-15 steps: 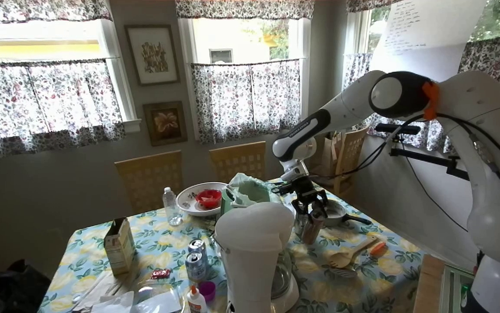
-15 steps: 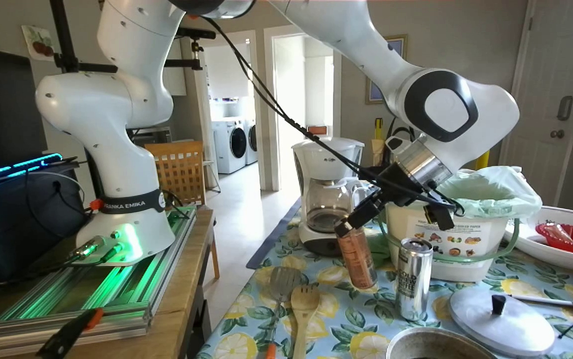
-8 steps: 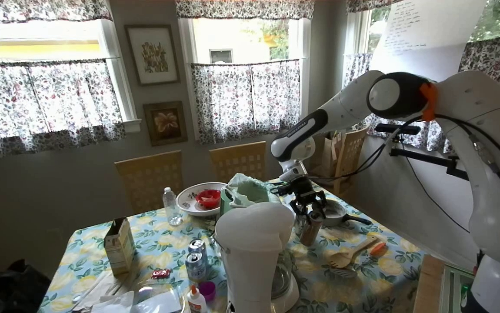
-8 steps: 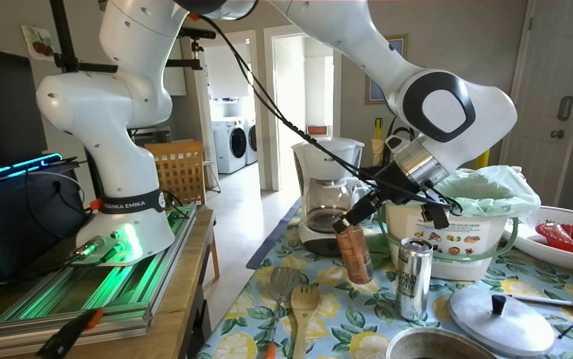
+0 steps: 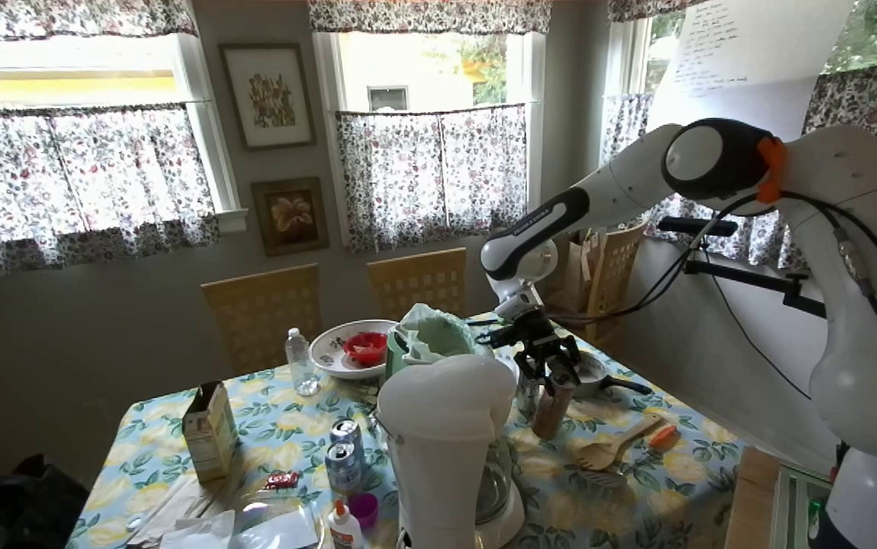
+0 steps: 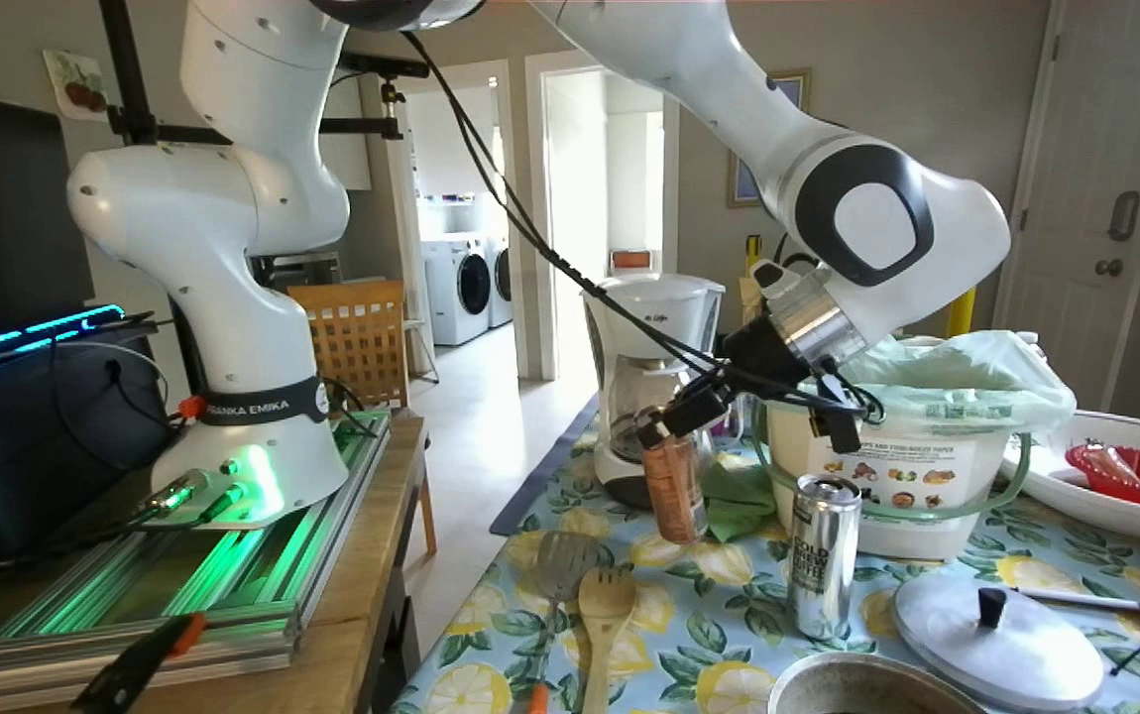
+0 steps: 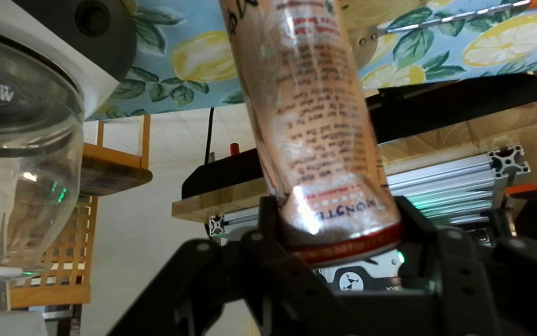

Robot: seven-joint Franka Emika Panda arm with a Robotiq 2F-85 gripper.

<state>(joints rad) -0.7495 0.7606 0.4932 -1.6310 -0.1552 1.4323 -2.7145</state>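
Beside the end effector, a green bag lines a bin; farther off, a white bowl carries a red bowl with something pale inside. Near the end effector, a coffee maker holds a carafe, and a silver can stands upright on the surface, its contents hidden. The end effector is clamped on an orange can near one rim; the can hangs tilted from this grip, other end downward.
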